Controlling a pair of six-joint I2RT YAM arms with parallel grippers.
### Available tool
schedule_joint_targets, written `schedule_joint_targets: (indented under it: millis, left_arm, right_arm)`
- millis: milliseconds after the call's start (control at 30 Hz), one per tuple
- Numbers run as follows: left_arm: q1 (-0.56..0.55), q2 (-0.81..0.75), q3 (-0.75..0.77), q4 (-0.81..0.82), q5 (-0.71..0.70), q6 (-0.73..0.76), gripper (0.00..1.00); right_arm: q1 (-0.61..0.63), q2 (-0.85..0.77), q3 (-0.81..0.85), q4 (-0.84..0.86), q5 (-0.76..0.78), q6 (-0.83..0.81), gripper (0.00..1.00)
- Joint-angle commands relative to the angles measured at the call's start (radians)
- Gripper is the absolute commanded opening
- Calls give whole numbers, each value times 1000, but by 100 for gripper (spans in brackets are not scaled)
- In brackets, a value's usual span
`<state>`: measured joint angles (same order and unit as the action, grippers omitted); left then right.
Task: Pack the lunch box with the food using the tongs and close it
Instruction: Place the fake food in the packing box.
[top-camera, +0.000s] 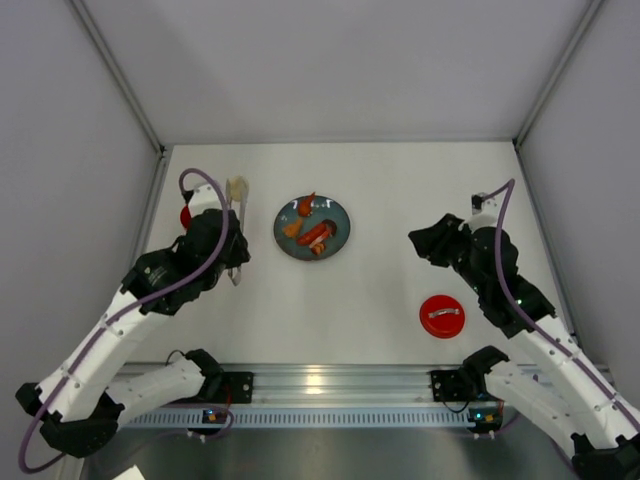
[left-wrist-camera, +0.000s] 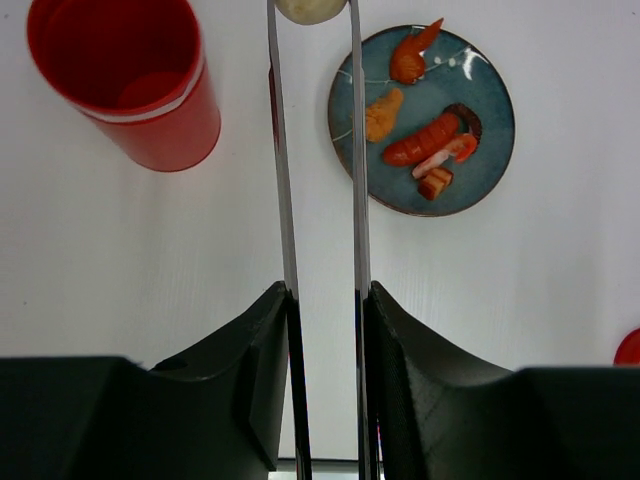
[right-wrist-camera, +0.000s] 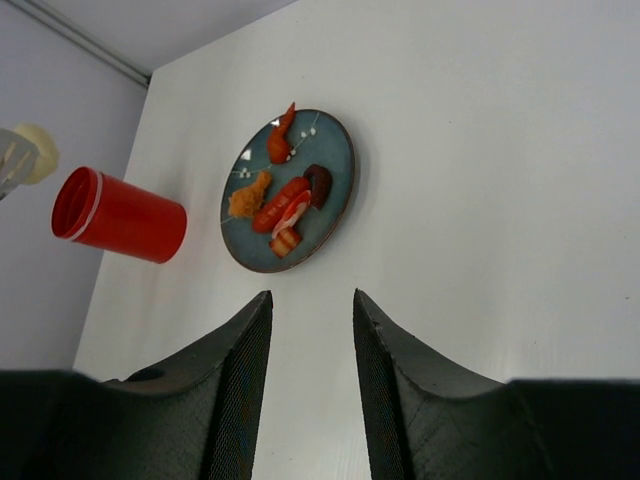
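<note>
My left gripper (left-wrist-camera: 325, 300) is shut on the silver tongs (left-wrist-camera: 283, 180), one arm against each finger. The tong tips pinch a pale beige round slice (left-wrist-camera: 310, 8), held in the air just right of the red lunch box (left-wrist-camera: 130, 80), which stands open and upright. In the top view the left arm hides most of the lunch box (top-camera: 186, 214). The rest of the food, a sausage piece (left-wrist-camera: 425, 140) and orange pieces (left-wrist-camera: 384, 112), lies on the blue-grey plate (left-wrist-camera: 480, 100). My right gripper (right-wrist-camera: 312, 300) is open with nothing in it, over the table right of the plate (top-camera: 340, 215).
The flat red lid (top-camera: 442, 316) with a grey strip lies on the table near the right arm's base. White walls close in the table on the left, right and far sides.
</note>
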<state>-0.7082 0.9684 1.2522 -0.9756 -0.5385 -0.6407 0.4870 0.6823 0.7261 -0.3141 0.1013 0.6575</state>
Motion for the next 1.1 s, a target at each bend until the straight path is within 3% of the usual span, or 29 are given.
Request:
schedule_joint_targets:
  millis: [0, 567, 1067]
  left_arm:
    - [4, -72, -30, -89, -106, -94, 39]
    - [4, -194, -123, -224, -212, -272, 40]
    - [4, -145, -137, -203, -261, -266, 47]
  right_arm:
    - [15, 16, 6, 92, -29, 5, 38]
    - [15, 59, -45, 162, -71, 37, 36]
    - [15, 57, -60, 167, -80, 41, 36]
